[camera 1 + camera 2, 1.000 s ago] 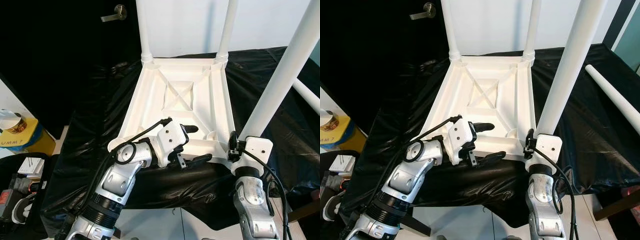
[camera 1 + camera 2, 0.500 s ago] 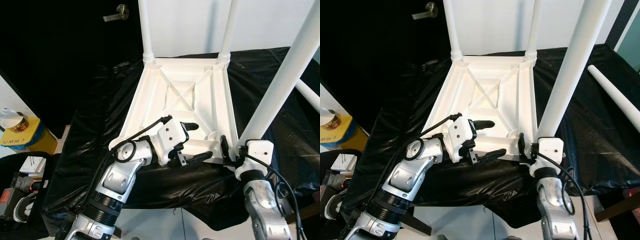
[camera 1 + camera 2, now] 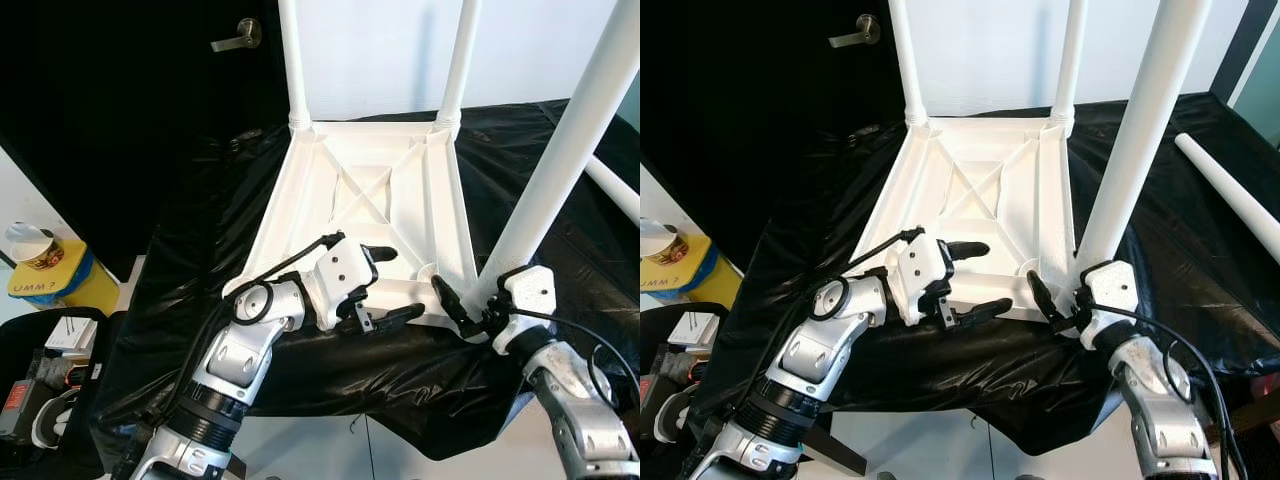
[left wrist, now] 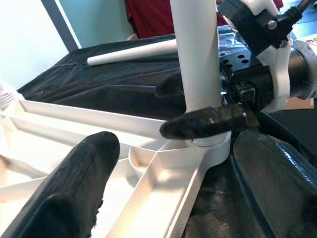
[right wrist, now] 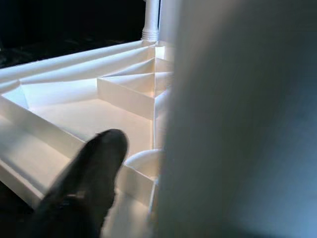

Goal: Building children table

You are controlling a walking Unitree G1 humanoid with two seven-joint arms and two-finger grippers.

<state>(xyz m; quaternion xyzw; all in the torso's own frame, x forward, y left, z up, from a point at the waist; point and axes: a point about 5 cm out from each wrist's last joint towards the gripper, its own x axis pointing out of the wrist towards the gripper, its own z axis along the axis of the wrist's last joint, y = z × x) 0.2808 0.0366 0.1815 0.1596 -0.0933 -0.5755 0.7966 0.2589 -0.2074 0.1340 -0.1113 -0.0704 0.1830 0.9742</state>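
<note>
The white tabletop (image 3: 365,205) lies upside down on a black sheet (image 3: 190,260) that covers the worktop, its ribbed underside facing up with a crossed brace in the middle. Two legs (image 3: 293,60) stand upright in the far corners. A third leg (image 3: 570,150) stands in the near corner on my right, rising steeply past my head.

My right hand (image 3: 1065,300) is at the foot of that near leg. One finger (image 3: 1040,293) reaches along the inner side of the leg, just above the round socket, and from my left wrist I can see the other finger (image 4: 171,85) on the leg's far side, so the leg sits between the two, gripped low down. In my right wrist view the leg is a blurred pale mass right against the camera, with one dark finger (image 5: 86,181) lying over the ribs of the tabletop.

My left hand (image 3: 385,285) is at the near rim of the tabletop, spread wide and holding nothing: the upper finger (image 3: 378,256) lies over the ribbed inside, the lower finger (image 3: 395,317) lies outside the rim over the sheet.

A loose leg (image 3: 1225,195) lies on the sheet well off to my right. Behind is a dark door with a lever handle (image 3: 235,37). On the floor to my left stand a yellow tub (image 3: 55,285) with a cup (image 3: 32,245) on it, and an open bag of gear (image 3: 40,375).
</note>
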